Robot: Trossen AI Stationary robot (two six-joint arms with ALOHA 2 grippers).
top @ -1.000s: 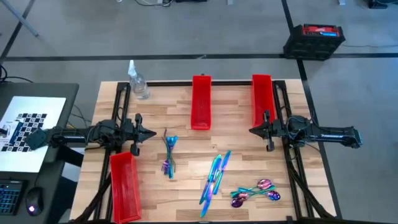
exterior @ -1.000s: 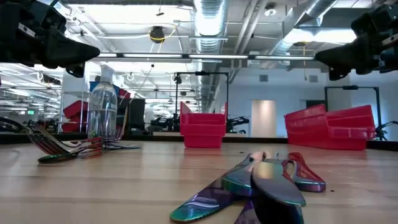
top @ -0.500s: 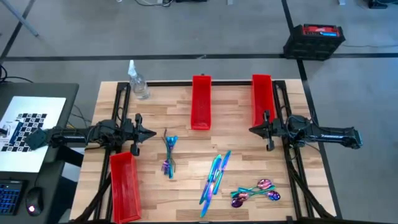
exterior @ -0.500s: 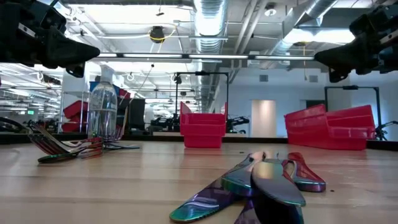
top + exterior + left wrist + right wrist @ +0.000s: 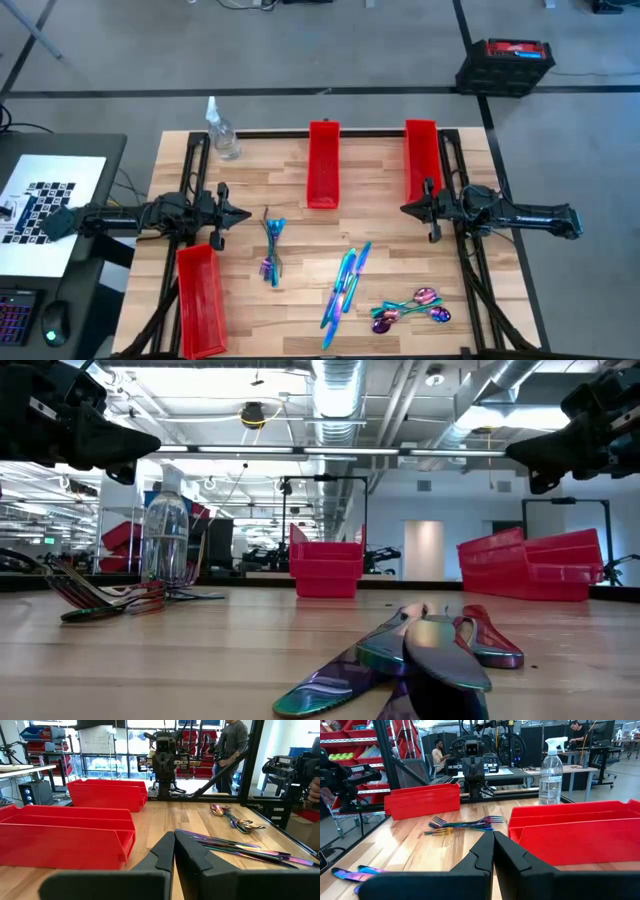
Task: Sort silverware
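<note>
red bins [image 5: 322,165] flank silverware [image 5: 345,285]; spray bottle [image 5: 221,132] at table corner.

forks [image 5: 272,243] left, knives [image 5: 344,284] middle, spoons [image 5: 411,308] right on table [image 5: 380,230].

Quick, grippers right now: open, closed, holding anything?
Left gripper: closed, holding nothing, raised over the wooden table's left edge.
Right gripper: closed, holding nothing, raised over the right edge.

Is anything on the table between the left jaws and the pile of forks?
Nothing visible. The left gripper, jaws shut, hangs beside the forks, with only bare table between them.
</note>
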